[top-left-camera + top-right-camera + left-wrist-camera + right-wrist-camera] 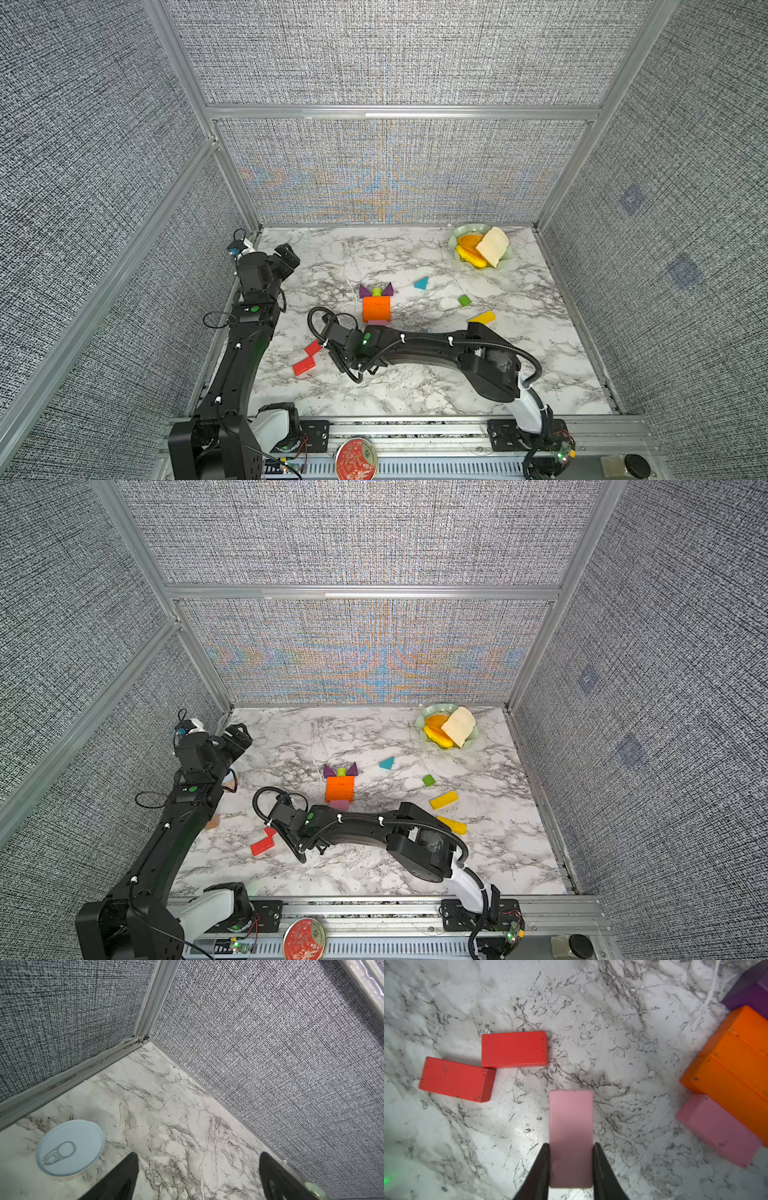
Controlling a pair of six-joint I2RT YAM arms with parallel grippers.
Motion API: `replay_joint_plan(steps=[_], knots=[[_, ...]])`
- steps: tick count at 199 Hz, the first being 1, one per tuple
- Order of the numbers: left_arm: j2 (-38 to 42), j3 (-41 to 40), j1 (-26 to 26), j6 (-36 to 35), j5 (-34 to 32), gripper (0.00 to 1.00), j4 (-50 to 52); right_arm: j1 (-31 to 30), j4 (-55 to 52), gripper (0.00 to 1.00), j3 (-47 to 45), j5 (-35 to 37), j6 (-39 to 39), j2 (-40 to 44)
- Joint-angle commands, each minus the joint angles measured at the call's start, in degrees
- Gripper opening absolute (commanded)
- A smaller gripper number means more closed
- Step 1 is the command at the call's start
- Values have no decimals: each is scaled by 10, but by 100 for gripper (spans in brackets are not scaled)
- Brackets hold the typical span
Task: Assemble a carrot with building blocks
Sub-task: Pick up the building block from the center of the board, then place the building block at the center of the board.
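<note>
Grey woven walls enclose a marbled tabletop strewn with building blocks.

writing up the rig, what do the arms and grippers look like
Black left arm and right arm, white base joints, green lights, white cable ties. Right has a ribbed black hose, left thin wires. Black tapered fingers on left gripper and right gripper.
</note>
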State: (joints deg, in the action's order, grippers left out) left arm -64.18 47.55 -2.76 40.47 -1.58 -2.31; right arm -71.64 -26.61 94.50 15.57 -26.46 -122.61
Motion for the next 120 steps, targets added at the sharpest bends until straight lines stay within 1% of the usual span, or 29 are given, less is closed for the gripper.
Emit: replay_joint_plan(steps=[1, 15, 37, 57, 76, 88, 120], knots=[[-7, -2, -1, 6, 38, 91, -27, 7, 14, 27, -41, 6, 14, 35], [-15, -6, 0, 9, 87, 91, -50, 13, 37, 27, -102, 2, 38, 73], [-35, -13, 2, 23, 172, 87, -94, 34, 41, 27, -181, 3, 57, 118], [-62, -10, 14, 27, 223, 87, -112, 55, 49, 27, -239, -7, 78, 148], [-94, -9, 27, 40, 260, 86, -127, 60, 57, 27, -269, -15, 111, 165], [-113, -11, 34, 55, 279, 86, -137, 63, 57, 27, -272, -21, 126, 165], [-141, -16, 44, 78, 297, 86, -148, 66, 61, 27, -265, -40, 167, 151]])
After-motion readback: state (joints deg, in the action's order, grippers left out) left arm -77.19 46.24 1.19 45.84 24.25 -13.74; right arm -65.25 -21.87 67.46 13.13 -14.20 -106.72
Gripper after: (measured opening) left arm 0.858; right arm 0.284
